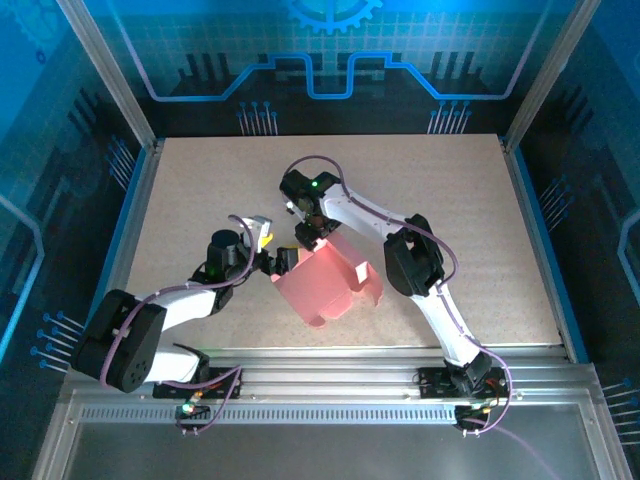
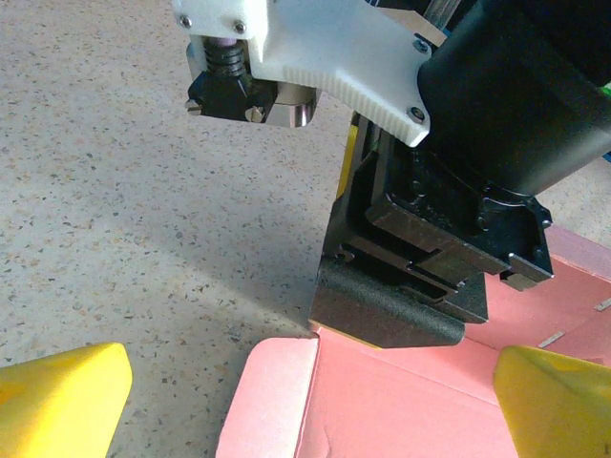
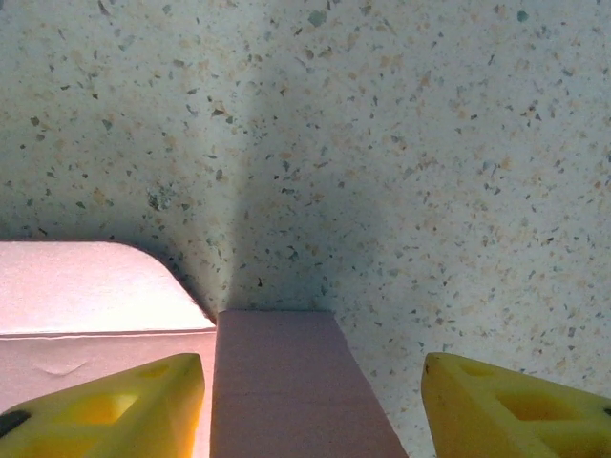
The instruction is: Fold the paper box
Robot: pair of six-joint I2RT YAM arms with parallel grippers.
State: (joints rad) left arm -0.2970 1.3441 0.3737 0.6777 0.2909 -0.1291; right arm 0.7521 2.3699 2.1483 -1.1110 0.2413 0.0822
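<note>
Right fingers (image 3: 124, 405) apart astride paper box (image 3: 286, 382) flap; left fingers (image 2: 57, 396) spread wide; overhead: box part-folded.

Item 1, left gripper (image 2: 310, 386): fingers (image 2: 59, 405) were cut off at 6 o'clock of its wrist view, tips alone in frame.
Item 2, right gripper (image 3: 310, 391): fingers (image 3: 520, 405) were cut off at 6 o'clock. Whether the 7 o'clock finger touched the flap (image 3: 286, 382) could not be told. Top view: tips lay hidden under its own wrist.
Item 3, box (image 1: 330, 290): top view, edge at 10 o'clock was partly covered by both grippers, creases too small to read. Left wrist view, it ran off at 6 and 3 o'clock, far edge hidden behind the right gripper's black body. Right wrist view, it ran off at 9 and 6 o'clock.
Item 4, right arm (image 2: 516, 86): cut off at 12 and 3 o'clock.
</note>
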